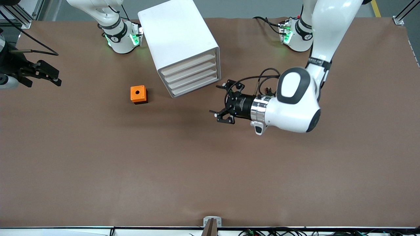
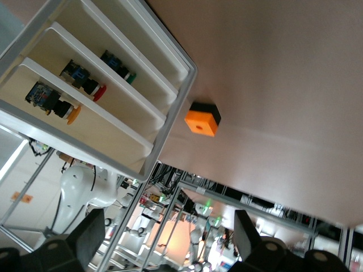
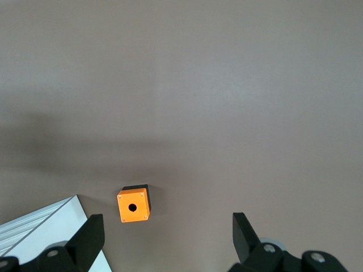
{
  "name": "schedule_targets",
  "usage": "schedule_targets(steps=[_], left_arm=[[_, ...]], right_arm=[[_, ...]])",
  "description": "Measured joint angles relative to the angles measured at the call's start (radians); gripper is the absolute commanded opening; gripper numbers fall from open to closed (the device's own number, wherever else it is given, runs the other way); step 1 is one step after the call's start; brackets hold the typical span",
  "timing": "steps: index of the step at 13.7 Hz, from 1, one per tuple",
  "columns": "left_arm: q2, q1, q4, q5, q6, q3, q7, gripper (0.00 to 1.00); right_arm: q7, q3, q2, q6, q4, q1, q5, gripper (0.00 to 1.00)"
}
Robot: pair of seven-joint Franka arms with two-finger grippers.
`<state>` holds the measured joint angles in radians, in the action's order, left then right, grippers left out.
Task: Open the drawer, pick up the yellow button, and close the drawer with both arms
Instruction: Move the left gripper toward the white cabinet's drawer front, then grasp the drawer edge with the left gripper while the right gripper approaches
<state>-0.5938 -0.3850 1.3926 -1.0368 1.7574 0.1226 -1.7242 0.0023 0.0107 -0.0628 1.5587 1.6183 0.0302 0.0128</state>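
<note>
A white drawer cabinet [image 1: 178, 39] stands on the table between the arms' bases, its front turned toward my left arm. All its drawers look pushed in. In the left wrist view the button [image 2: 57, 104], with orange cap, black body and blue rear, lies inside the cabinet's [image 2: 170, 107] top drawer. My left gripper [image 1: 215, 100] is open and empty, well above the table in front of the drawers, apart from them; in its wrist view [image 2: 167, 226] it points at them. My right gripper [image 1: 46, 82] is open and empty, high over the right arm's end of the table; its wrist view [image 3: 167, 226] looks down on the table.
An orange cube-shaped box [image 1: 138, 94] with a round hole sits on the table beside the cabinet, toward the right arm's end; it also shows in the left wrist view [image 2: 202, 120] and the right wrist view [image 3: 133, 206]. Red-capped [image 2: 86, 83] and green-capped [image 2: 118, 65] buttons lie in lower drawers.
</note>
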Motion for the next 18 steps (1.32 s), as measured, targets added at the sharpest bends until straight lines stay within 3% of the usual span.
schedule_targets(steps=[5,11,13,18], left_arm=[[-0.094,-0.036,-0.019,0.013,-0.029,0.000,-0.253,0.99],[-0.171,-0.038,-0.025,0.013,-0.233,0.001,-0.500,0.99],[-0.194,-0.040,-0.026,0.013,-0.304,0.002,-0.545,0.93],[-0.241,-0.060,-0.026,0.013,-0.414,0.003,-0.673,0.63]], right_arm=[[0.003,0.002,0.000,0.000,0.000,0.000,-0.001,1.00],[0.004,0.002,0.000,0.000,0.000,0.000,-0.001,1.00],[0.004,0.003,0.000,0.000,0.000,0.000,-0.001,1.00],[0.004,0.007,0.004,-0.002,-0.003,-0.001,-0.001,1.00]])
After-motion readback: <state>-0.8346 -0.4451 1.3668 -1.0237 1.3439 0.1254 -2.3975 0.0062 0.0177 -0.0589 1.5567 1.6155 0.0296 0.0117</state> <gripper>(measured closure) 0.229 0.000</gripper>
